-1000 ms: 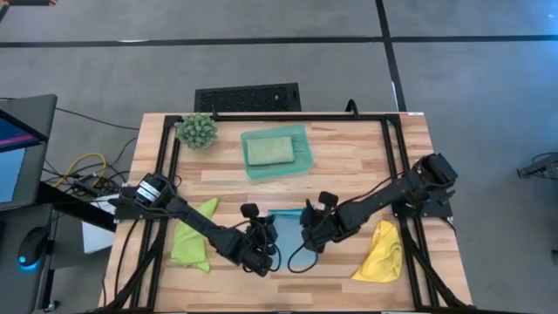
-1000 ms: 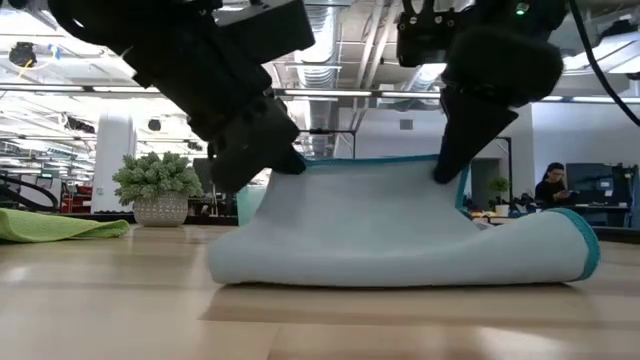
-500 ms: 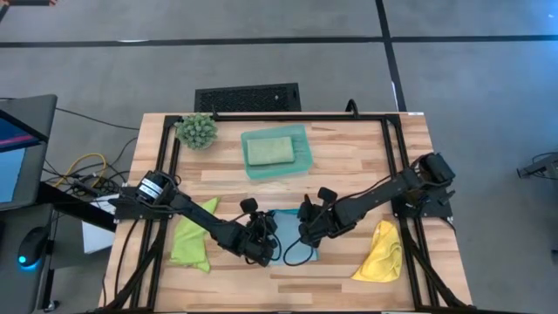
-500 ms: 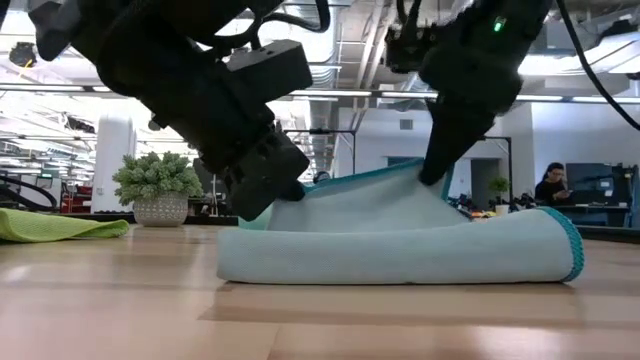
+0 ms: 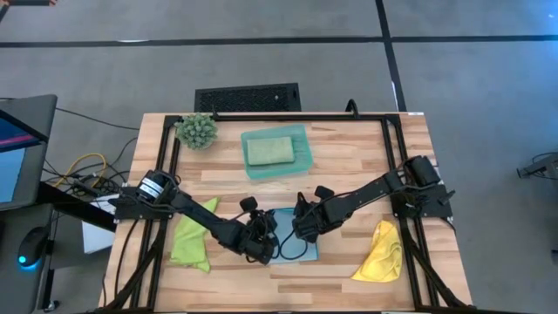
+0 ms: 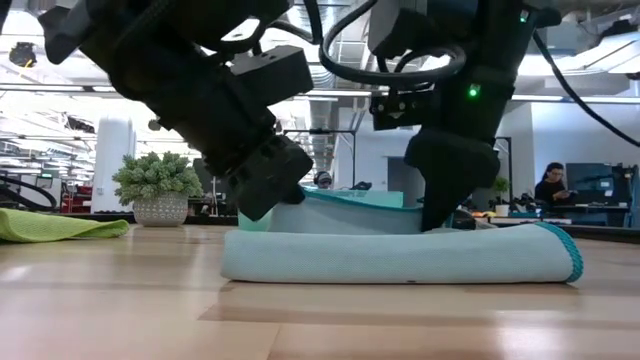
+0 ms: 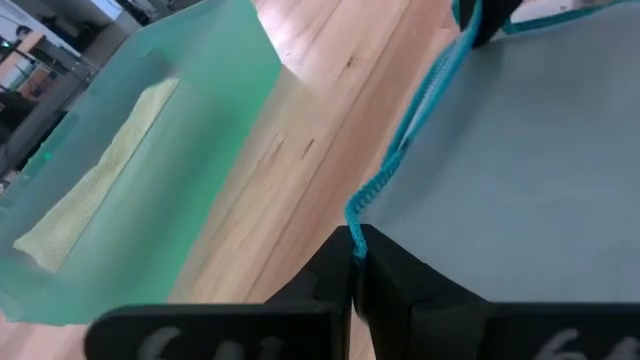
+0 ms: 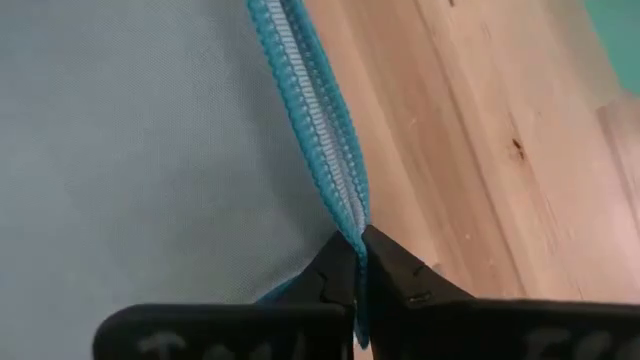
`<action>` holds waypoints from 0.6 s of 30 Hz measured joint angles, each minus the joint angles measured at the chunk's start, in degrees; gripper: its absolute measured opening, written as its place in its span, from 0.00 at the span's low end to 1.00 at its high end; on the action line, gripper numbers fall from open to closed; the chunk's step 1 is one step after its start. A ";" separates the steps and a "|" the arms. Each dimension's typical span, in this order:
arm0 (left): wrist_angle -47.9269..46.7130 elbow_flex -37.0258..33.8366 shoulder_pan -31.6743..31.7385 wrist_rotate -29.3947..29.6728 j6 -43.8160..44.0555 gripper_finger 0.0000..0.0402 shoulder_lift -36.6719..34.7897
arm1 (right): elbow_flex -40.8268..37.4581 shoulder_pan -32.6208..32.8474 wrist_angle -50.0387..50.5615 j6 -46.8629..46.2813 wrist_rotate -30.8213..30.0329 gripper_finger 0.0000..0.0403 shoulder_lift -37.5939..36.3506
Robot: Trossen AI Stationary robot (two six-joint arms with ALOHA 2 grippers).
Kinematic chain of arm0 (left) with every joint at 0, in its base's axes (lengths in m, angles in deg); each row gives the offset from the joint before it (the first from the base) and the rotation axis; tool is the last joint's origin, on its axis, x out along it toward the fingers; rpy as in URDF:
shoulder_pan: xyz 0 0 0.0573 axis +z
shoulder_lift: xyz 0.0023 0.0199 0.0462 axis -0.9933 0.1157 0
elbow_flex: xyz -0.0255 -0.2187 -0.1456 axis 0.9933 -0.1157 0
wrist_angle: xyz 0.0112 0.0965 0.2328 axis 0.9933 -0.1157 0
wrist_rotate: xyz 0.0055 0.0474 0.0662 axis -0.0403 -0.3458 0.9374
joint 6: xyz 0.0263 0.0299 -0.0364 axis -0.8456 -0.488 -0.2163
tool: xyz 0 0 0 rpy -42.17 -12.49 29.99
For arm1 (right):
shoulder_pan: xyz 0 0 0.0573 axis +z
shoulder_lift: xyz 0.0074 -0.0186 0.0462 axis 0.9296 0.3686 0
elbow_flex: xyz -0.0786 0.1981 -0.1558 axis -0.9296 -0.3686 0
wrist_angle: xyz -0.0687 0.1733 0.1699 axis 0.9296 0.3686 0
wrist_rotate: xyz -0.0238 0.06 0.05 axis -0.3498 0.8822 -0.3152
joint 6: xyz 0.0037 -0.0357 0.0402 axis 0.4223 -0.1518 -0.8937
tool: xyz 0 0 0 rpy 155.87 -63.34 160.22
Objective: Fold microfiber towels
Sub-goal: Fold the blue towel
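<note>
The light blue towel (image 5: 296, 249) lies folded over on the table's near middle. Its lower layer (image 6: 400, 265) rests flat on the wood, and its upper layer (image 6: 340, 212) rises a little at the held edge. My left gripper (image 5: 261, 249) is shut on the towel's left end. My right gripper (image 5: 301, 228) is shut on it just to the right. A lime green towel (image 5: 193, 234) lies at the left and a yellow one (image 5: 382, 251) lies crumpled at the right. A pale sage towel (image 5: 268, 150) rests folded in the teal tray (image 5: 303, 157). My left gripper pinches a corner of the teal hem (image 7: 352, 222) between its two fingertips. It slants down at the corner from the table's left. The held upper layer (image 7: 520, 170) sits just above the lower one. My right gripper pinches the towel's teal hemmed edge (image 8: 350, 215) between its two fingertips, coming steeply from above. The fingers lie in line with the hem. The cloth (image 8: 130, 150) spreads away from them, low over the lower layer.
A spiky green plant ball (image 5: 197, 131) stands at the far left corner. The black frame rails (image 5: 166, 174) run along both sides of the table. Bare wood lies between the towels and along the near edge. A person (image 6: 553, 185) sits far off in the room.
Both grippers have sunk toward the table with the towel's held edge, the right one more than the left. The upper layer, arched high a second ago, has come down close over the lower layer, and the fold at the right has flattened.
</note>
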 joint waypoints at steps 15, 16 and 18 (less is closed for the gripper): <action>-2.73 0.04 0.64 -0.82 1.95 0.42 -1.87 | 0.07 0.50 3.57 -0.11 -0.80 0.19 -3.10; -3.09 0.04 0.39 -0.23 2.32 0.44 -2.46 | 0.05 0.81 5.31 -0.78 -1.67 0.21 -4.06; -3.64 0.15 -0.31 0.49 2.80 0.47 -3.49 | 0.02 1.75 7.14 -2.43 -3.67 0.25 -6.23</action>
